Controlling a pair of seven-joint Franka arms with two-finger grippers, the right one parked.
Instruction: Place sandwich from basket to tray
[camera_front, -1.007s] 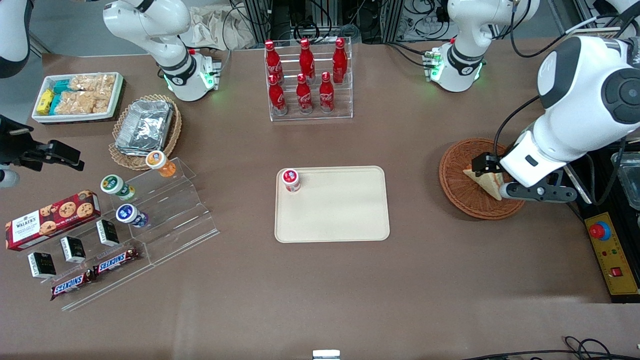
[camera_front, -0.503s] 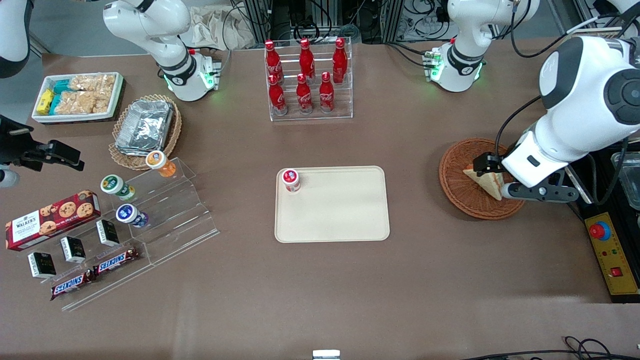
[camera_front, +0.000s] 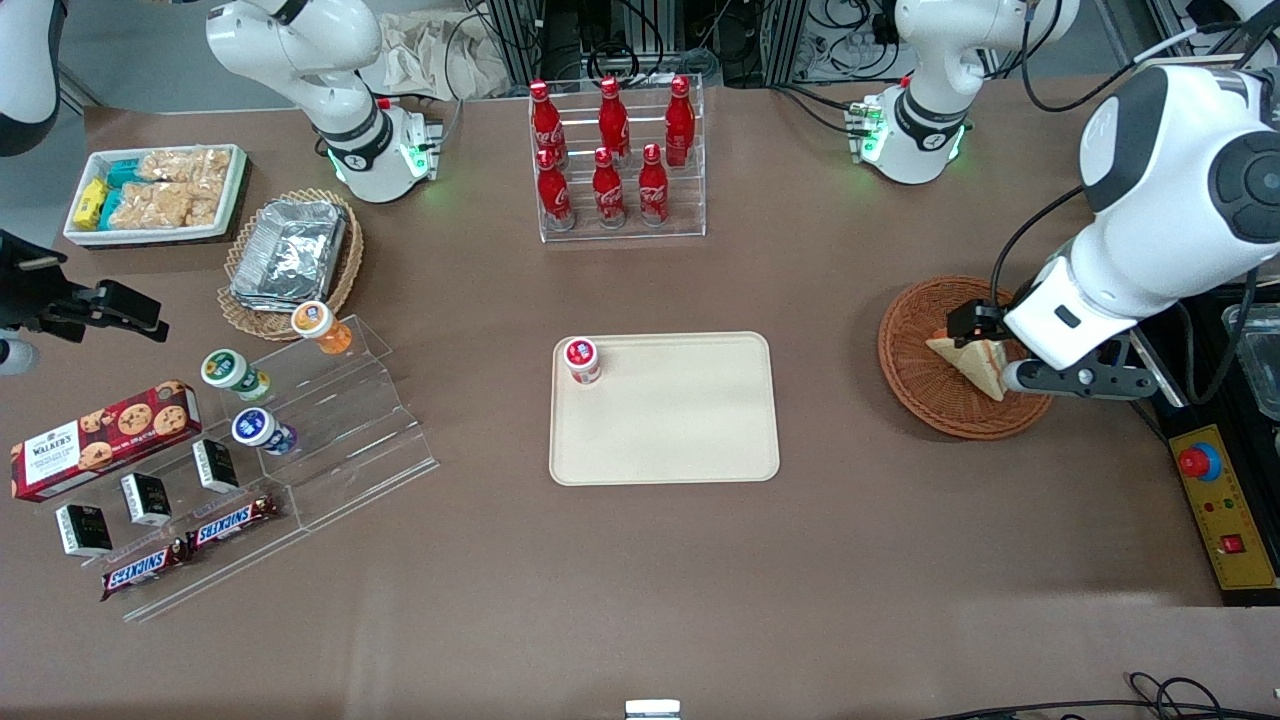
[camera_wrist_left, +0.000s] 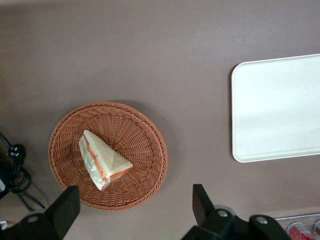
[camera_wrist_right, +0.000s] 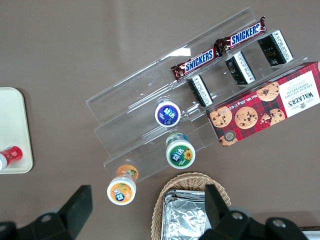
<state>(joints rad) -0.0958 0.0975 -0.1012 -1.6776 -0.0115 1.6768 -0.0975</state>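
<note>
Left gripper (camera_wrist_left: 132, 212) hangs above the basket (camera_wrist_left: 145, 131), fingers (camera_wrist_left: 65, 210) spread wide apart, holding nothing. From the wrist camera the sandwich (camera_wrist_left: 102, 160) lies between and below the two fingers, inside the basket, toward its middle, wrapped edge showing red/orange filling. In the front view the gripper (camera_front: 985, 345) sits over the sandwich (camera_front: 968, 362) in the basket (camera_front: 915, 370), toward the working arm's end of the table. The tray (camera_front: 680, 420) is well apart, mid-table, with a small red-lidded cup (camera_front: 581, 359) in one corner.

Risks, as judged: the wedge lies at a slant to the fingers, so a closing grip could catch a corner and spin it or squash the soft bread. Descending too far could push a finger into the wicker and drag the light basket. On placement, dropping near the cup could knock it over.

Readable text: "SNICKERS" on the bars (camera_wrist_right: 235, 42), "WALKER'S" on the red tartan cookie box (camera_front: 105, 435). Red Coca-Cola bottles (camera_front: 610, 150) stand in a clear rack; the script is only partly legible.
</note>
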